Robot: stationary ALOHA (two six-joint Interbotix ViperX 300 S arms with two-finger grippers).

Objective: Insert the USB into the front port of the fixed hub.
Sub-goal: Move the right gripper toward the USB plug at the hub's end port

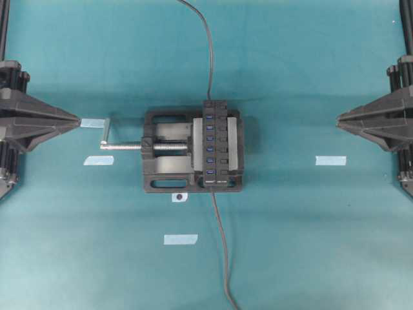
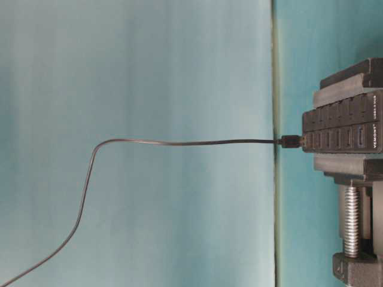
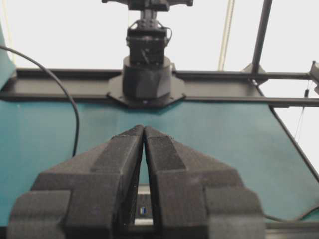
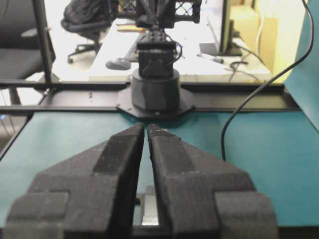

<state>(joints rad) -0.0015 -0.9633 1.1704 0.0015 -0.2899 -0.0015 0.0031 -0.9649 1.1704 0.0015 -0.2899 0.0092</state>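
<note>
The fixed hub (image 1: 217,143), a long black bar with a row of blue ports, is clamped upright in a black vise (image 1: 169,152) at the table's middle. The USB (image 1: 212,191) sits against the hub's far end with its thin dark cable (image 1: 221,252) trailing toward the back edge. In the table-level view the USB (image 2: 291,142) butts the end face of the fixed hub (image 2: 344,128). My left gripper (image 1: 80,121) rests far left, shut and empty, its tips (image 3: 144,128) touching. My right gripper (image 1: 337,121) rests far right, shut with only a slit between the fingers (image 4: 146,126), holding nothing.
A second cable (image 1: 205,39) runs from the hub's near end toward the front of the table. The vise's silver screw and crank (image 1: 106,137) stick out to the left. Pale tape marks (image 1: 180,239) (image 1: 330,160) (image 1: 98,160) lie on the teal mat.
</note>
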